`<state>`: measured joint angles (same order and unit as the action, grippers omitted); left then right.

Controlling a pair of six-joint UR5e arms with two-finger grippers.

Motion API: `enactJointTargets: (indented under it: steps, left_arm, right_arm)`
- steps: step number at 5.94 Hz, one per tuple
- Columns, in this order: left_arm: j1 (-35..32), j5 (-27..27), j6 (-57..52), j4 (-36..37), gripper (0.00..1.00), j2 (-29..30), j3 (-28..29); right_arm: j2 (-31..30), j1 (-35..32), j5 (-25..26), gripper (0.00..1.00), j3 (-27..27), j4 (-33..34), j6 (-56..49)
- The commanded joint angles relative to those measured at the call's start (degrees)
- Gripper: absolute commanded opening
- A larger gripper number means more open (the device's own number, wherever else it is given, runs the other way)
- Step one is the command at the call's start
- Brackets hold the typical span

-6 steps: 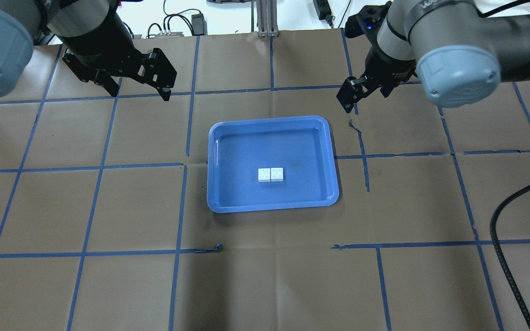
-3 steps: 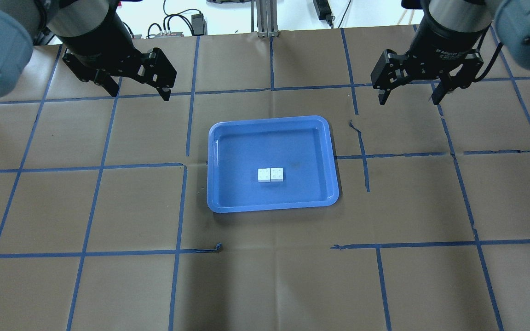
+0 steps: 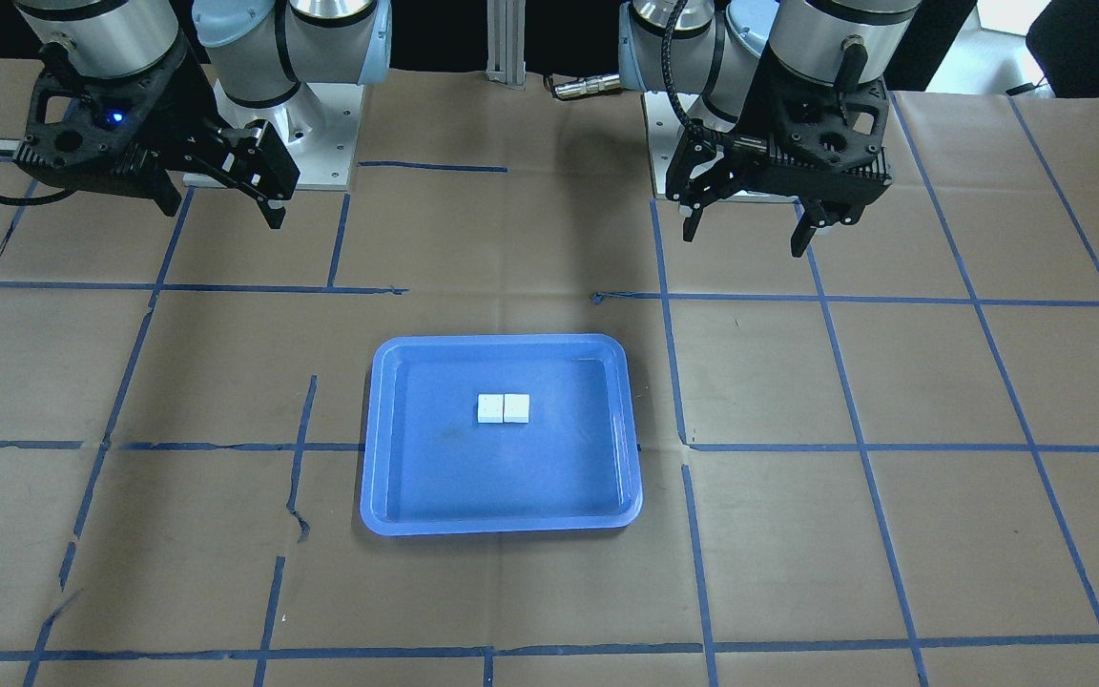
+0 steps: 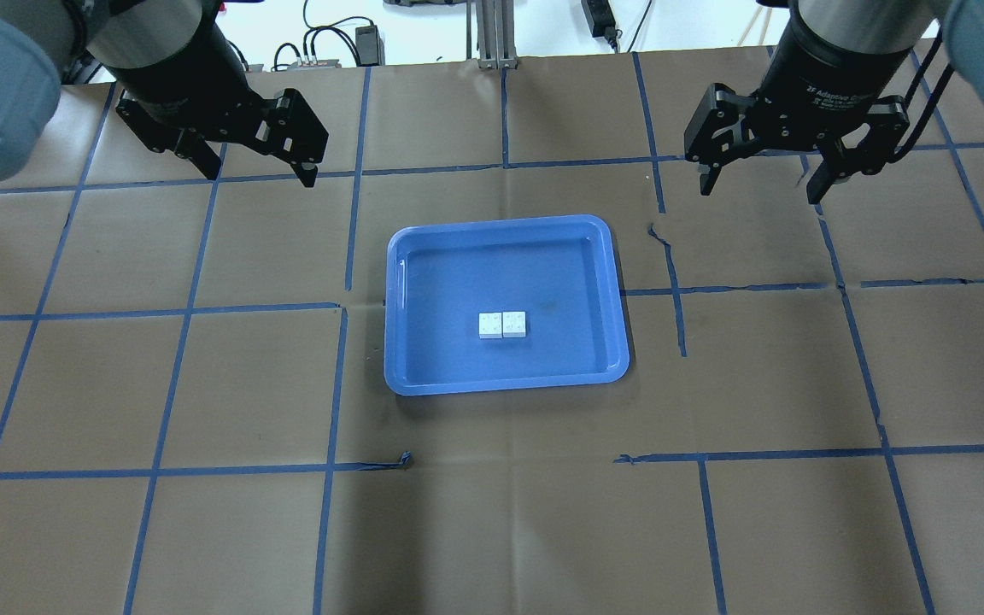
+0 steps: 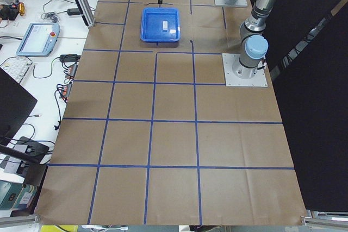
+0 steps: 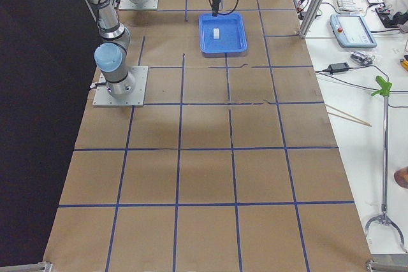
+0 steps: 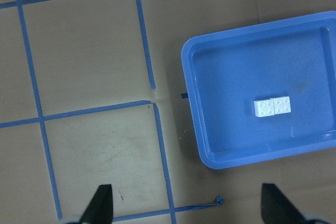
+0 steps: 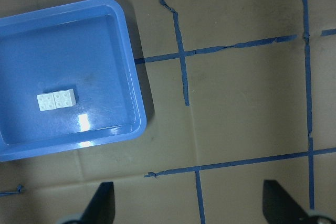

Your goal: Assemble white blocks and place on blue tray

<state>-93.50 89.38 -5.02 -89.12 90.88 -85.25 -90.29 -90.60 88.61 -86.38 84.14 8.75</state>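
Observation:
The two white blocks (image 4: 502,325) lie side by side, touching, studs up, near the middle of the blue tray (image 4: 543,265). They also show in the front view (image 3: 503,408) and in both wrist views (image 7: 272,106) (image 8: 55,99). My left gripper (image 4: 260,171) is open and empty, high above the table beyond the tray's far left corner. My right gripper (image 4: 761,192) is open and empty, high beyond the tray's far right corner. In the front view the tray (image 3: 511,482) sits mid-table, with the left gripper (image 3: 745,240) on the right and the right gripper (image 3: 225,212) on the left.
Brown paper with a blue tape grid (image 4: 330,384) covers the table. A loose tape end (image 4: 407,459) lies near the tray's front. The arm bases (image 3: 273,153) stand at the robot's side. A workbench with cables and a pendant (image 5: 38,36) runs along the far side.
My right arm has swung right and turned its gripper from edge-on to broadside, and the gripper now hangs beyond the tray's far right corner. The left arm and the blocks have not moved.

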Motion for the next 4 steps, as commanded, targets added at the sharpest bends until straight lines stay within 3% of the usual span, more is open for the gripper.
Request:
enactJointTargets:
  steps: [1,4]
  left_arm:
    - [-0.02,0.00,0.01,0.00,0.99,0.00,0.00]
    - [-0.02,0.00,0.09,0.00,0.99,0.00,0.00]
  right_arm:
    - [0.47,-0.11,0.25,1.00,0.07,0.05,0.13]
    - [0.38,-0.11,1.39,1.00,-0.28,0.32,-0.14]
